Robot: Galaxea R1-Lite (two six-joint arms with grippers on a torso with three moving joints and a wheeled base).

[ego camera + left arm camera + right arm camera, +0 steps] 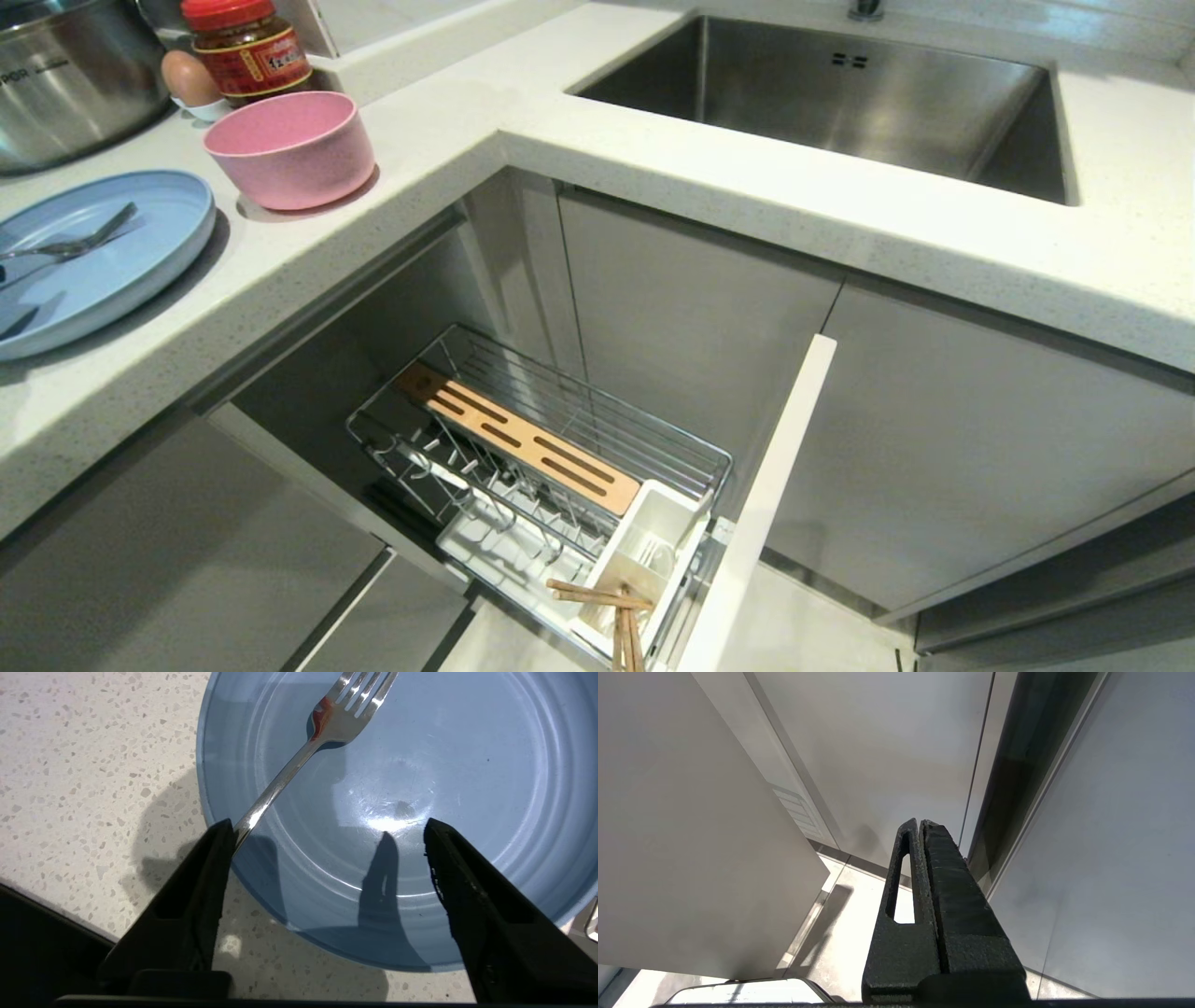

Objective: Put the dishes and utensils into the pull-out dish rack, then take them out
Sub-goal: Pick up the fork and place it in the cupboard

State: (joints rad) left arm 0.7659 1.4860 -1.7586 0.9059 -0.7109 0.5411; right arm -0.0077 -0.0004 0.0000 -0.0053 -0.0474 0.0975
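Two black fingers [201, 896] of your left gripper [327, 833] are spread wide apart over the near edge of the blue plate [467, 765], and they hold nothing. The fork [299, 760] lies on that plate. Its prongs point away from the gripper and its handle runs back to touch the tip of one finger. The plate sits on the white table [448, 131], with the pink bowl [291, 147] just beside it.

You can see the dish rack [560, 467] pulled out below the table. The chopsticks [611, 611] are at the white cup [649, 551]: one lies flat across its rim and the others stand up.

Your right gripper [920, 823] hangs by the cabinet doors [887, 751] with its fingers pressed together.
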